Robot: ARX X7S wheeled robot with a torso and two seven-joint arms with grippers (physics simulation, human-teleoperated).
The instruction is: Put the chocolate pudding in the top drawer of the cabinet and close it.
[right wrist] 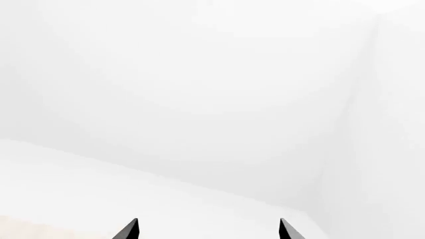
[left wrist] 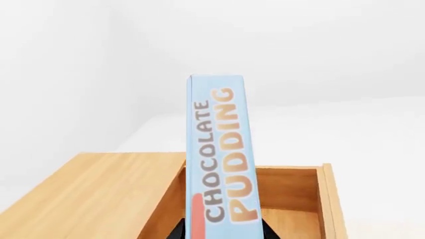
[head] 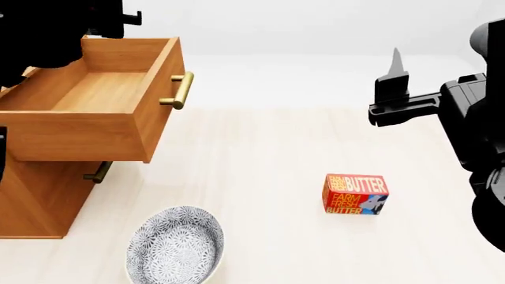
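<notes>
Chocolate pudding, a thin flat box with a light blue face and orange-brown lettering [left wrist: 219, 159], stands on end in the left wrist view, pinched low down between the dark fingertips of the left gripper [left wrist: 222, 234]. Behind and below the box lies the open cavity of the top drawer, an orange-brown wooden box [left wrist: 292, 199], with the flat wooden top of the cabinet [left wrist: 86, 194] alongside it.

From the head view, the top drawer [head: 87, 124] is pulled well out of the orange-brown wooden cabinet [head: 35, 201], its horizontal brass bar handle [head: 181, 90] facing the open floor. The lower drawer's brass handle [head: 99, 172] shows beneath, that drawer shut. The left arm is a dark mass over the drawer's far corner; the pudding box cannot be made out there.

On the pale floor sit a red-orange "Farm Fresh Butter" box [head: 355, 194], well apart from the cabinet, and a grey-patterned round bowl [head: 175, 247] near the cabinet's foot.

The right gripper [head: 394, 74] is raised above the floor at the far side, its two dark fingertips [right wrist: 129, 230] spread wide with nothing between them.
</notes>
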